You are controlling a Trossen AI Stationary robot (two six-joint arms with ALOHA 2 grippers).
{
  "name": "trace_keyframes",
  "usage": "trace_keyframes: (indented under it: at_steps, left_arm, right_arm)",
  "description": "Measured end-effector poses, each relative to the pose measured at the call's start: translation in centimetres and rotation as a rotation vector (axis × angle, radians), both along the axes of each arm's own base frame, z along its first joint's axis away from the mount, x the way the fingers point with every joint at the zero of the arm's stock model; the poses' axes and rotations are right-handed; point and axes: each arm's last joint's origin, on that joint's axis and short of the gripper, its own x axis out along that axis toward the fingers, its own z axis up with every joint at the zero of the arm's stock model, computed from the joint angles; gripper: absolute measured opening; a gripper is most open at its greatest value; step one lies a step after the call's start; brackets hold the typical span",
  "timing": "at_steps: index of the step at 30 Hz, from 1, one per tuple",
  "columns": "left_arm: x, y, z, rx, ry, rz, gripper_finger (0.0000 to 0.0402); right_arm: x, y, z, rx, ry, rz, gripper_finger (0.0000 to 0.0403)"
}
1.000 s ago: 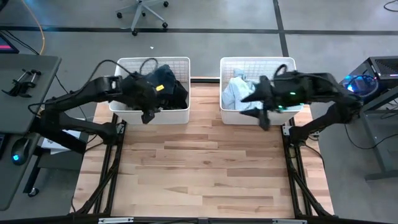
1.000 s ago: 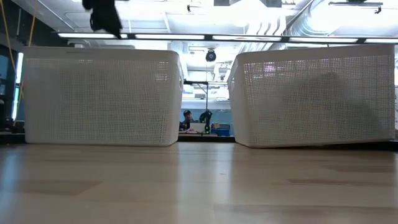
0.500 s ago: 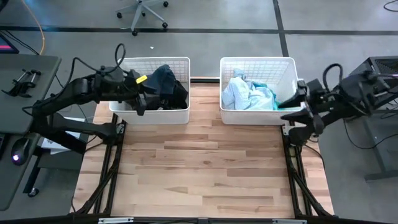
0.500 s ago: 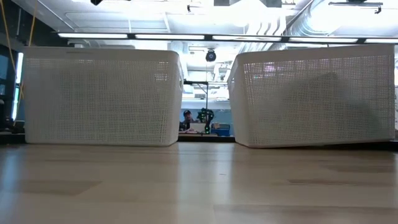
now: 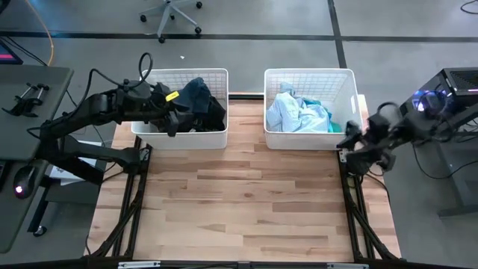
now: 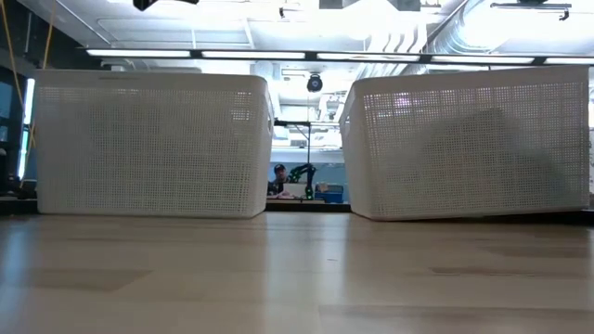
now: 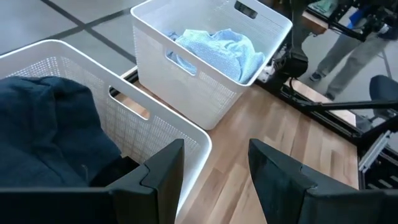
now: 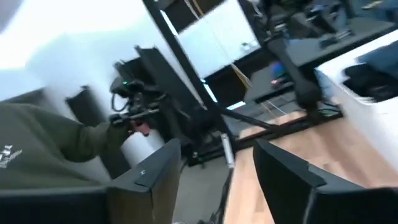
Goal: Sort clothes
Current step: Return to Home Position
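Dark clothes, navy and black (image 5: 200, 102), lie heaped in the left white basket (image 5: 149, 78); they also show in the left wrist view (image 7: 50, 134). Pale blue and teal clothes (image 5: 299, 112) lie in the right white basket (image 5: 347, 82), also seen in the left wrist view (image 7: 217, 51). My left gripper (image 5: 173, 119) is open and empty above the left basket's near wall (image 7: 186, 134). My right gripper (image 5: 351, 138) is open and empty, over the table's right edge by the right basket's near right corner.
The two baskets stand side by side at the table's far edge (image 6: 148, 139) (image 6: 464, 144). The wooden tabletop (image 5: 239, 202) stretches in front of them. A person in an olive sleeve (image 8: 37, 155) and equipment racks show beyond the table in the right wrist view.
My right gripper has drawn back from above the right basket toward the table's right edge. My left gripper has risen over the left basket and out of the low view. The clothes lie as before.
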Motion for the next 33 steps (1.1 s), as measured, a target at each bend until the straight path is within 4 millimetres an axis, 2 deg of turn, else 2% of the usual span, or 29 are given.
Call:
trace_keyframes:
  at_steps: [5,8,11,15,19,23,27,31,33]
  left_arm:
    - [0.0,0.1,0.0,0.001,-0.002,0.034,0.0166]
    - [-0.1,0.1,0.0,0.009,0.000,0.052,0.0165]
    - [-0.1,0.2,0.0,0.017,0.002,0.066,0.0165]
    - [-0.1,0.2,0.0,0.023,0.004,0.074,0.0165]
    - [-0.1,0.2,0.0,0.027,0.006,0.083,0.0165]
    - [-0.1,0.2,0.0,0.027,0.006,0.083,0.0165]
    - [-0.1,0.2,0.0,0.026,0.006,0.084,0.0165]
    - [-0.1,0.2,0.0,0.013,-0.001,0.102,0.0165]
    - [-0.1,0.3,0.0,0.012,-0.001,0.105,0.0165]
  right_arm:
    - [3.5,2.2,-5.7,-0.007,-0.056,0.117,0.0151]
    - [5.4,2.9,-8.4,-0.001,-0.085,0.069,0.0120]
    - [6.5,2.7,-10.2,-0.063,-0.126,-0.025,0.0079]
    - [7.3,1.7,-11.1,-0.151,-0.187,-0.140,0.0013]
    - [7.6,0.5,-11.3,-0.249,-0.188,-0.188,0.0013]
    - [7.0,-0.6,-11.6,-0.287,-0.160,-0.184,0.0002]
    - [5.6,-1.3,-12.6,-0.238,-0.044,-0.208,0.0001]
    - [4.0,-1.4,-13.3,-0.200,-0.123,-0.225,0.0000]
    - [3.6,-1.4,-14.5,-0.185,-0.133,-0.216,0.0000]
